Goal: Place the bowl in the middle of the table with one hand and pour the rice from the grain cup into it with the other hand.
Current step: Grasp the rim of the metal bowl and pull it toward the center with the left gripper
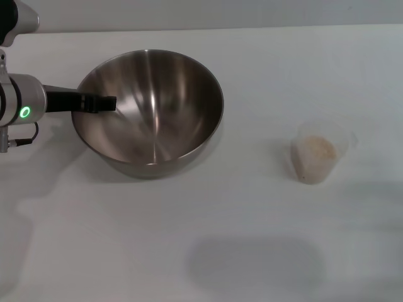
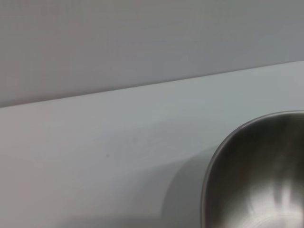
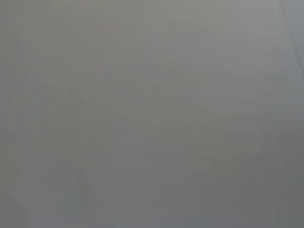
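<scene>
The large steel bowl (image 1: 151, 119) stands on the white table (image 1: 264, 75), left of the middle. My left gripper (image 1: 96, 102) comes in from the left and is at the bowl's left rim, with a black finger (image 1: 101, 102) lying over the rim into the bowl, pinching it. The bowl's rim also shows in the left wrist view (image 2: 261, 175). The bowl is empty inside. The clear grain cup (image 1: 320, 158) stands upright at the right, holding a heap of pale rice (image 1: 315, 150). My right gripper is out of view; its wrist view shows only plain grey.
The table's far edge (image 1: 252, 28) runs along the top of the head view, with a grey wall behind it. A faint shadow (image 1: 252, 261) lies on the table at the front.
</scene>
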